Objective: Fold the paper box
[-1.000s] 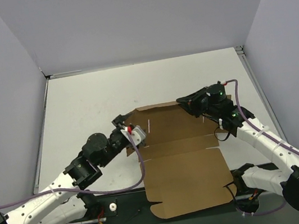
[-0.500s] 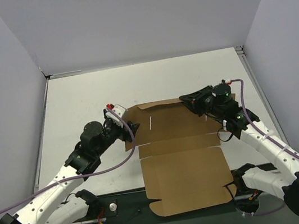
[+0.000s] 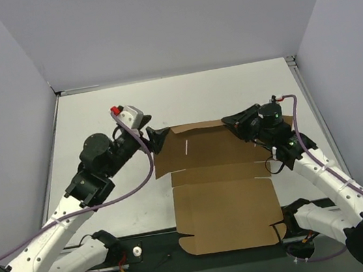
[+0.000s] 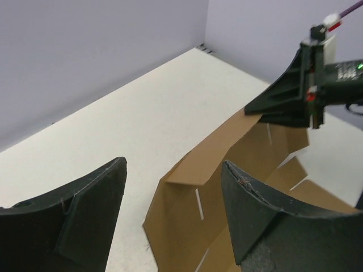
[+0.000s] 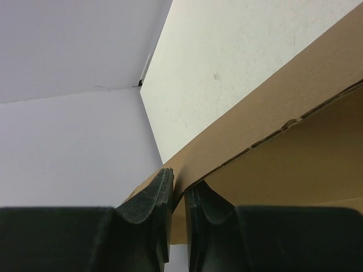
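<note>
The paper box [image 3: 222, 198] lies mid-counter [image 3: 102, 114], long axis running away from the arms, far flap raised. The right gripper [image 3: 236, 122] has its jaws pinching the flap's far edge near its middle. The left gripper [image 3: 159, 139], jaws spread, hovers just beside the left corner (the nearer arm there).

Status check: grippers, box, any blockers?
Left gripper open, facing the far-left corner, not gripping. Right gripper shut on paper box far flap; flap raised, rest flat. No blockers seen.
</note>
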Controlling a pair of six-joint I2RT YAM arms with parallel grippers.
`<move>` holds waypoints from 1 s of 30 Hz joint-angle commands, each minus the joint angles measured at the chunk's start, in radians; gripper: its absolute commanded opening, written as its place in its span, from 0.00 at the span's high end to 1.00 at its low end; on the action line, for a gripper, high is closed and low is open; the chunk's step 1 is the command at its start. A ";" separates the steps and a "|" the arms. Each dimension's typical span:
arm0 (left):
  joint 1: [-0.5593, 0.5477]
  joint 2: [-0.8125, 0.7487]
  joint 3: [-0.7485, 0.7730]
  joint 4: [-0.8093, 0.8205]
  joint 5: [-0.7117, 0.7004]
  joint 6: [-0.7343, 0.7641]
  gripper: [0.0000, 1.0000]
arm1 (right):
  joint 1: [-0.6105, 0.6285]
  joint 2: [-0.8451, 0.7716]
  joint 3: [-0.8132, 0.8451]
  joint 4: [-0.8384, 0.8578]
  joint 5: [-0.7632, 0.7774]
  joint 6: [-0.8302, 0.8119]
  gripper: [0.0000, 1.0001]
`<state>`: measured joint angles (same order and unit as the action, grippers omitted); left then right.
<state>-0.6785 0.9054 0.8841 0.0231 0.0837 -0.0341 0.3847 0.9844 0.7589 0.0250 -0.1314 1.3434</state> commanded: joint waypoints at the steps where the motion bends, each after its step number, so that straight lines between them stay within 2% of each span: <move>1: 0.002 0.108 0.124 -0.066 0.097 -0.148 0.24 | -0.006 -0.035 0.020 -0.002 0.065 -0.101 1.00; 10: -0.015 0.239 0.162 -0.038 0.165 -0.326 0.28 | 0.000 -0.039 0.029 -0.013 0.107 -0.133 1.00; 30: -0.081 0.343 0.111 0.073 0.157 -0.403 0.29 | 0.023 -0.032 0.025 -0.019 0.167 -0.164 1.00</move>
<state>-0.7483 1.2343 0.9981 0.0135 0.2398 -0.4034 0.3946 0.9665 0.7589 0.0174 -0.0273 1.2545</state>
